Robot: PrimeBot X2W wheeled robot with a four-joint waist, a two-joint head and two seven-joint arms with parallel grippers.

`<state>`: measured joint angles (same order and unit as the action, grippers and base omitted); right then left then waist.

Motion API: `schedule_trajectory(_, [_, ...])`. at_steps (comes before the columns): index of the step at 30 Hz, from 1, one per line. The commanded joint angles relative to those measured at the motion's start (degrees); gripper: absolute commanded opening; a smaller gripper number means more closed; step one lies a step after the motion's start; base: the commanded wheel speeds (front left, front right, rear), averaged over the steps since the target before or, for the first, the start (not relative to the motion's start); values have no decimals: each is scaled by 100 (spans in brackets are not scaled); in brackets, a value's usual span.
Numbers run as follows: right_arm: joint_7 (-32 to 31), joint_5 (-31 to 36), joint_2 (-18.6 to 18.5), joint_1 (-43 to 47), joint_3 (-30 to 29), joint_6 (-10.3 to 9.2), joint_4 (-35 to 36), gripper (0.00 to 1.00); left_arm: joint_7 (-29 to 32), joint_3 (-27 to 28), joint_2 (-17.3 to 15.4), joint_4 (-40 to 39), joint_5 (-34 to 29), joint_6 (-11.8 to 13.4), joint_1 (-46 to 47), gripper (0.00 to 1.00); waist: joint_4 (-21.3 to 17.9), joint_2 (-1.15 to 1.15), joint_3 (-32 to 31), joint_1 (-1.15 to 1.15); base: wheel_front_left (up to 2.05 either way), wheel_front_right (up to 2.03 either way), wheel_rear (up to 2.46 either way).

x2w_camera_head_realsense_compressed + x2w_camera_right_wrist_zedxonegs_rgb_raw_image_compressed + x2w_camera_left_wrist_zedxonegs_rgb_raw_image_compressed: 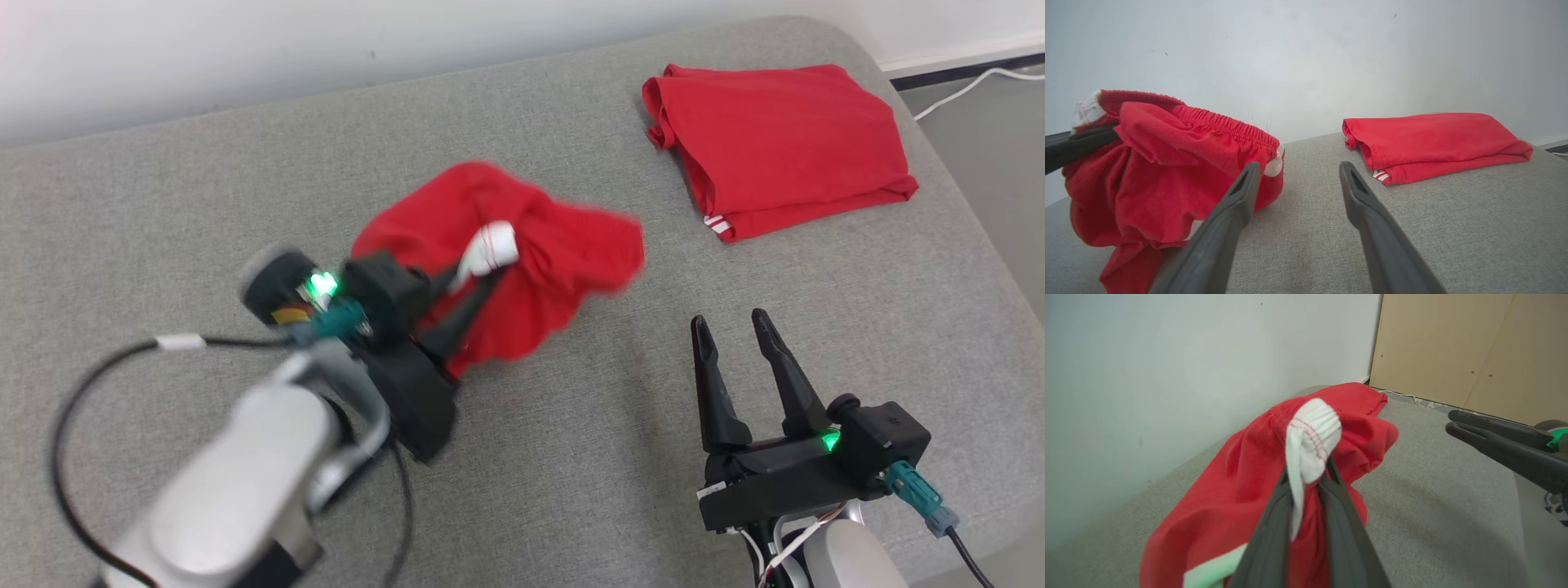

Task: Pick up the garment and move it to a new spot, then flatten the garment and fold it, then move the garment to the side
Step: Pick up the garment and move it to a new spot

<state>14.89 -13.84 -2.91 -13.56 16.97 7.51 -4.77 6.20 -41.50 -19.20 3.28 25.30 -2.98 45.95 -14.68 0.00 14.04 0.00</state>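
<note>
The left gripper [478, 278] is clamping the white-trimmed edge of the crumpled red shorts [555, 253], holding them bunched over the grey cushion [571, 457] at the centre of the head view. The right gripper [731, 322] is hovering at lower right, fingers apart and empty. A folded red garment [784, 147] is lying at upper right.

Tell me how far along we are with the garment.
Done: the grasp; the left end effector is shut on the bunched red garment at its white trim. In hand: the move to a new spot; it hangs over the grey cushion. Left: flattening, folding, moving aside. The right end effector is open and empty. A folded red garment lies at the far right.
</note>
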Motion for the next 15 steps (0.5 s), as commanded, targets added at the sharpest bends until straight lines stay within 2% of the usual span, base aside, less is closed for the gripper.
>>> schedule_trajectory(1, [28,-8,2,21,-17,-4,12,100,-129,-42,84,71,22,41,-145,0,17,0,10,0,0,0,0])
schedule_trajectory(5, [28,24,2,2,-91,-4,15,100,-403,-309,473,413,123,10,-444,0,72,0,43,0,0,0,0])
schedule_trajectory(11, [28,60,2,-58,-120,-4,-2,100,-799,-564,828,942,96,-64,-604,2,135,0,66,0,0,0,0])
schedule_trajectory(12, [28,62,2,-63,-115,-4,0,100,-867,-580,877,1051,110,-77,-624,19,146,0,71,0,0,0,0])
schedule_trajectory(13, [28,72,2,-65,-123,-4,2,100,-1040,-597,924,1217,22,-23,-572,100,171,0,76,0,0,0,0])
schedule_trajectory(15, [28,76,2,-58,-132,-4,2,100,-1165,-628,1015,1346,30,-22,-587,100,197,0,76,0,0,0,0])
